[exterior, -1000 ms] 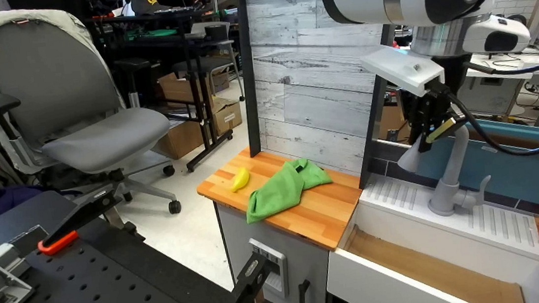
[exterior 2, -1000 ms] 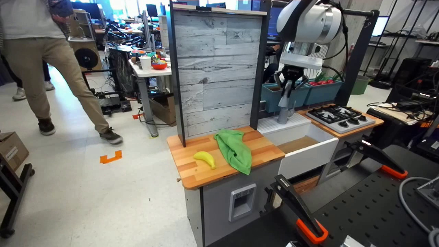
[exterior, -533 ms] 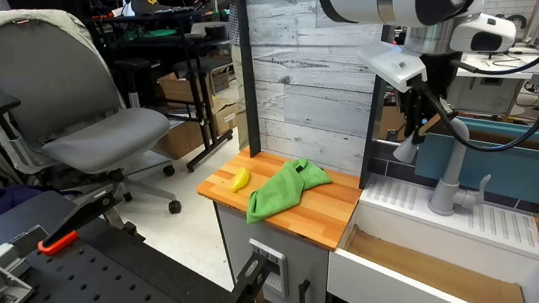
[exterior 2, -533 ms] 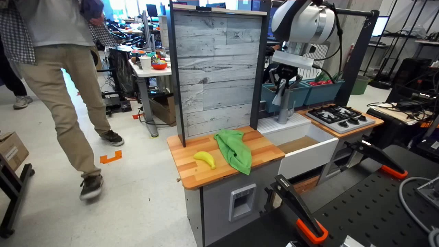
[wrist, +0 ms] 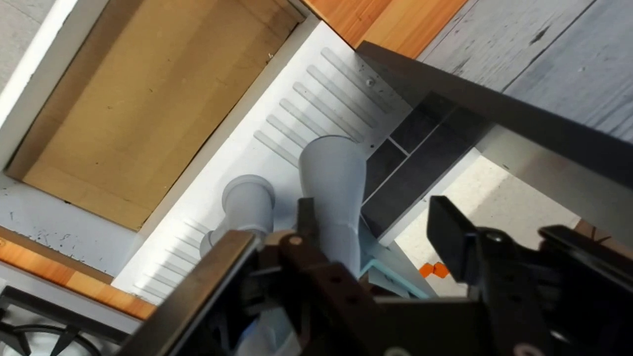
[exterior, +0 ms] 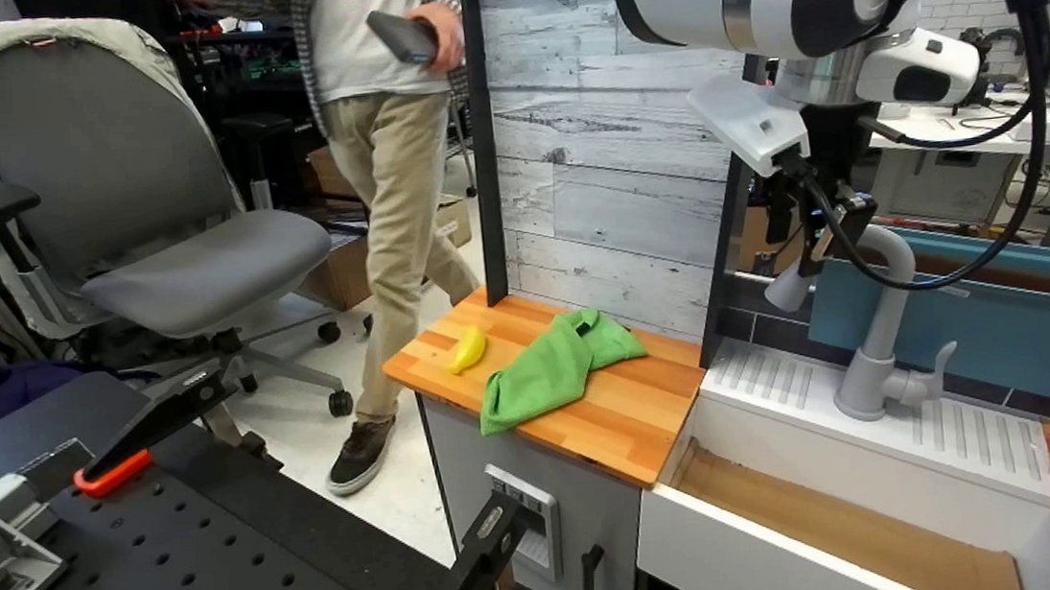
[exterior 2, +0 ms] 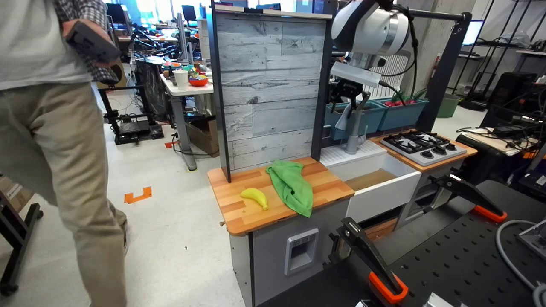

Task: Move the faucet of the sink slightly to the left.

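The light grey arched faucet [exterior: 888,323] stands on the ribbed back rim of the white sink [exterior: 771,551]; the faucet [exterior 2: 353,135] and sink [exterior 2: 384,197] show in both exterior views. My gripper [exterior: 792,248] is at the bent-over spout, above the sink's back. In the wrist view the gripper [wrist: 373,201] is open. The faucet spout [wrist: 332,178] lies between the two fingers, close to the left finger, with a wide gap to the right finger. I cannot tell whether the left finger touches it. The fingers partly hide the upper spout.
A teal bin [exterior: 999,312] stands just behind the faucet. A wood-plank panel [exterior: 609,162] rises beside the sink. A green cloth [exterior: 552,374] and yellow banana [exterior: 468,349] lie on the wooden countertop [exterior 2: 328,183]. A stove [exterior 2: 420,147] flanks the sink. A person [exterior: 386,154] walks nearby.
The arm has moved left in both exterior views and the wrist has tilted. The spout's end has swung slightly left with it. The fingers look wider apart now. The person has walked closer.
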Motion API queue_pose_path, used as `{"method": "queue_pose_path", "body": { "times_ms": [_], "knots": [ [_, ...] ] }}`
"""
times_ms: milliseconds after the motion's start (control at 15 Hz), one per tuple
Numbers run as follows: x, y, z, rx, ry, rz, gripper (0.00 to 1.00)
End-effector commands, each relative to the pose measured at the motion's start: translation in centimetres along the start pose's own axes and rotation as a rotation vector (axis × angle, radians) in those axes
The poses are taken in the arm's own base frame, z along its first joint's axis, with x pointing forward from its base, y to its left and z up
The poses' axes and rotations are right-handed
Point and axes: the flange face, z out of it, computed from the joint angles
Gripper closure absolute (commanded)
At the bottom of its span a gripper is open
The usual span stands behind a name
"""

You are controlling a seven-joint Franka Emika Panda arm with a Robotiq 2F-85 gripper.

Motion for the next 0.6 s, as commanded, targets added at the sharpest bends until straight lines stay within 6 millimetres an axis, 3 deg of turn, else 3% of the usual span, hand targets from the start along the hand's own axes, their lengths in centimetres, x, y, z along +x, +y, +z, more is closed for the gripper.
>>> {"method": "queue_pose_path", "body": {
  "times_ms": [0,133,533],
  "knots": [
    [-0.8,-3.24,-0.42,0.071,-0.03,-0.001,0.07],
    [-0.93,-3.34,-0.42,0.074,-0.027,-0.011,0.0],
    [-0.77,-2.43,-0.98,0.08,-0.014,-0.026,0.0]
  ]
}}
